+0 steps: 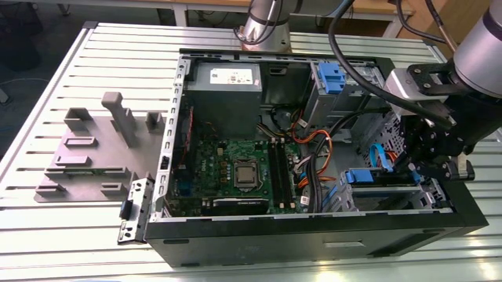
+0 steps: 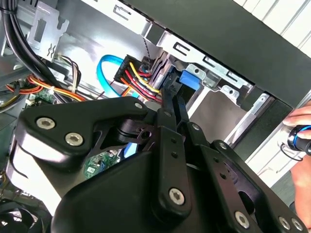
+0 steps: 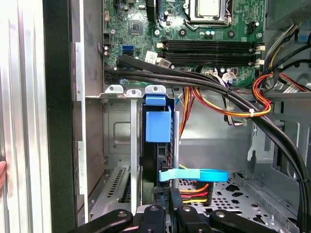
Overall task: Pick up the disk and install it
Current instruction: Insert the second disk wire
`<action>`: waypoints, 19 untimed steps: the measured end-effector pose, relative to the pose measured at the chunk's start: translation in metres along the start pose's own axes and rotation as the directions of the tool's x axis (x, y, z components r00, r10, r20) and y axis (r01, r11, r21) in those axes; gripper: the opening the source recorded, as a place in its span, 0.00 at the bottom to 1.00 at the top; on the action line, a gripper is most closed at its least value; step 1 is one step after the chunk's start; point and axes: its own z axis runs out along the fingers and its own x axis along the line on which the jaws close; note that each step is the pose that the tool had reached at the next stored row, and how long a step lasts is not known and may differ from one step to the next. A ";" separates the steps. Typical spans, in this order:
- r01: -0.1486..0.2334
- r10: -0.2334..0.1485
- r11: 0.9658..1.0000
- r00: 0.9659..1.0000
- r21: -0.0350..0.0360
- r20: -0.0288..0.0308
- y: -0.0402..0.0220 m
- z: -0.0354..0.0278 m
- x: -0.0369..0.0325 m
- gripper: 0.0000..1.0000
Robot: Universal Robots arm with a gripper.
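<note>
An open desktop computer case (image 1: pixel 314 235) lies on its side on a ribbed metal tabletop (image 1: pixel 47 235), occupying the centre and right of the exterior view, with its green motherboard (image 1: pixel 235 170) facing up and a grey power supply box (image 1: pixel 223 88) in the upper middle of the frame. At the left of that frame a grey fixture plate (image 1: pixel 94 158) with upright blocks rests on the tabletop just beside the case. The black pincer (image 1: pixel 419 167) reaches down into the case at the right edge of the exterior view, near the drive bay in the lower right corner. The disk (image 3: pixel 158 145) stands on edge in that metal bay, its blue carrier frame and end tab showing in the middle of the first wrist view between the bay's silver rails; in the exterior view the blue tab (image 1: pixel 359 175) sits just left of the pincer. In the second wrist view the pincer's black linkages fill the lower frame and its fingers (image 2: pixel 170 97) come together toward the blue tab (image 2: pixel 188 79) at upper centre; I cannot tell whether they are clamped on the disk or merely touching it. Bundles of red, yellow and orange wires (image 3: pixel 233 104) and black cables (image 3: pixel 194 80) run across the case just beside the bay. A person's hand (image 2: pixel 301 128) shows at the right edge of the second wrist view, outside the case.
</note>
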 end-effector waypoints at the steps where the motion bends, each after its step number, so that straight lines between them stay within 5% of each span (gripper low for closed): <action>1: 0.000 0.000 1.000 1.000 0.001 0.000 0.0000 0.0001 0.0000 0.16; 9: 0.000 0.000 1.000 1.000 0.011 0.000 0.0006 0.0010 0.0002 0.16; 19: -0.009 0.010 1.000 1.000 0.013 -0.001 0.0023 0.0010 0.0002 0.16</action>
